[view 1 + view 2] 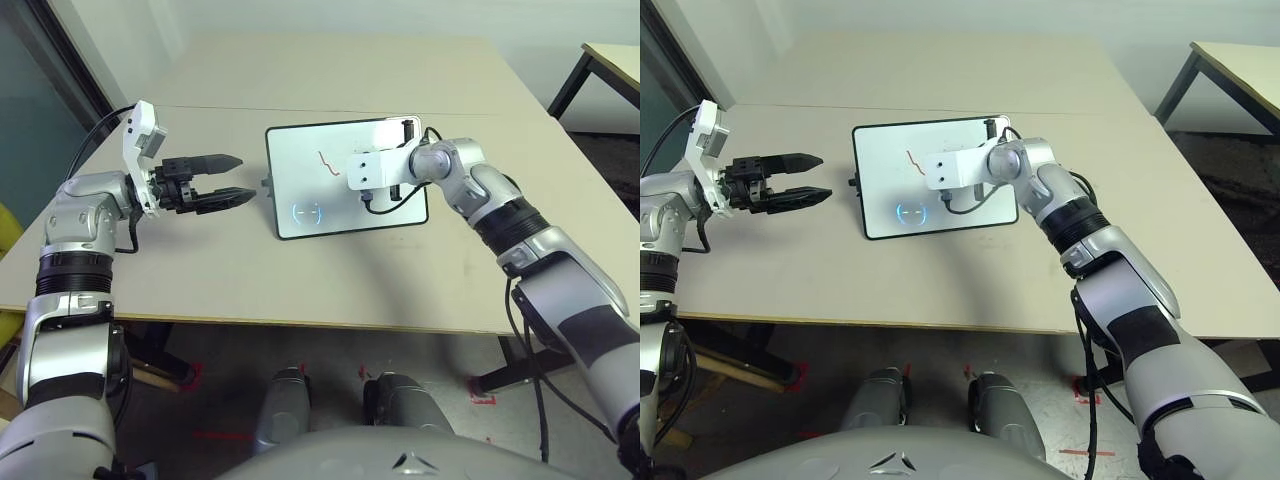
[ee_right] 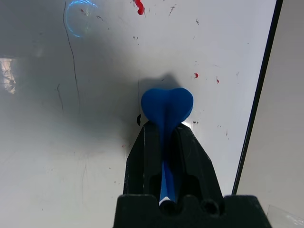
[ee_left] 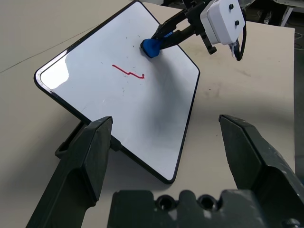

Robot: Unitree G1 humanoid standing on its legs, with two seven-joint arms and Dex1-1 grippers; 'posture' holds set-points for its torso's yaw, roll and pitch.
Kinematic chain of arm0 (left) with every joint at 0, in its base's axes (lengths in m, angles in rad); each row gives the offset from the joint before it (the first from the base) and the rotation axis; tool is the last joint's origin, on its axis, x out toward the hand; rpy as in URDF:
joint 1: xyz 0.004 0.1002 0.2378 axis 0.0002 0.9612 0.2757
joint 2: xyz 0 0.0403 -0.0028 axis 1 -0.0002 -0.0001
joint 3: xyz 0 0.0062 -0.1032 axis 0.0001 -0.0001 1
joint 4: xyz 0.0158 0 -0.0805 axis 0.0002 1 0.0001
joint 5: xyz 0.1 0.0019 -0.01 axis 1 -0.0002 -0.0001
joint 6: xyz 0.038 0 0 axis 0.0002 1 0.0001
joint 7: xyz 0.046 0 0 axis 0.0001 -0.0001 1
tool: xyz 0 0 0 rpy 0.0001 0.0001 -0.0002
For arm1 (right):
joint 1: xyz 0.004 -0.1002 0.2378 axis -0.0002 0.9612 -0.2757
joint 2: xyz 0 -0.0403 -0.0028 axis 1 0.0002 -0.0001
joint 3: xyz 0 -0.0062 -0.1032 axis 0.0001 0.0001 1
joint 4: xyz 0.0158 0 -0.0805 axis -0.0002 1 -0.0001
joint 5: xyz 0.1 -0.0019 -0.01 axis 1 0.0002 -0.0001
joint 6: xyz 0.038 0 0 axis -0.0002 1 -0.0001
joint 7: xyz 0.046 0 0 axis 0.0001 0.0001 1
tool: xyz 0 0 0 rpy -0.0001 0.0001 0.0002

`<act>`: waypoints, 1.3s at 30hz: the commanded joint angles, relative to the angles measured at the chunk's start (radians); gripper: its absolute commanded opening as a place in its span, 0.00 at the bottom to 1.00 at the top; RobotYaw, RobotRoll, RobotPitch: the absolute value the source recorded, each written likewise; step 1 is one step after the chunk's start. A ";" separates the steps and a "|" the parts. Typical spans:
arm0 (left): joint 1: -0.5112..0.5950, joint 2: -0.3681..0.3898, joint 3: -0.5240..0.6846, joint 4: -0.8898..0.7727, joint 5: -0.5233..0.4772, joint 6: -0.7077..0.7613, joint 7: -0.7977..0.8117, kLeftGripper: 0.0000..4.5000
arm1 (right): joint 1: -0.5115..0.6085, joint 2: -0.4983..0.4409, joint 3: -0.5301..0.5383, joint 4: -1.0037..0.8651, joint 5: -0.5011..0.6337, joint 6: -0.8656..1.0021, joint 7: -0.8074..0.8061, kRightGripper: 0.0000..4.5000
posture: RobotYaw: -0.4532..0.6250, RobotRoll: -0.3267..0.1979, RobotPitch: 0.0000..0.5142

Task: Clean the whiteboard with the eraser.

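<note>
The right tool (image 2: 164, 130) clenched the blue eraser (image 2: 167, 107) against the whiteboard (image 1: 300, 190) at frame centre, while the left tool (image 1: 232, 180) hung released at left above the desk (image 1: 200, 280).

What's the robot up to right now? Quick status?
Right gripper shut on eraser, pressed to whiteboard. Left gripper open, beside the board. Red squiggle not yet wiped. Nothing in the way.

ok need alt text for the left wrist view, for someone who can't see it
The right gripper presses the blue eraser onto the whiteboard, beside a red squiggle. The left gripper hangs open in the foreground.
</note>
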 commanded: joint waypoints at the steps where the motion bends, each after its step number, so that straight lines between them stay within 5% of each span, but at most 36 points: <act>1: -0.014 -0.003 -0.001 -0.005 -0.001 -0.005 0.000 1.00 | 0.022 -0.038 0.005 -0.014 -0.004 0.004 0.018 0.02 | 0.68 0.62 0.00; 16: -0.024 -0.011 -0.006 0.006 0.003 -0.008 -0.003 1.00 | 0.074 -0.151 -0.012 -0.073 0.006 0.013 0.049 0.02 | 0.67 0.62 0.00; 39: -0.016 -0.009 0.001 -0.004 -0.002 -0.003 0.004 1.00 | 0.017 -0.027 0.025 -0.064 -0.008 -0.006 0.049 0.02 | 0.68 0.62 0.00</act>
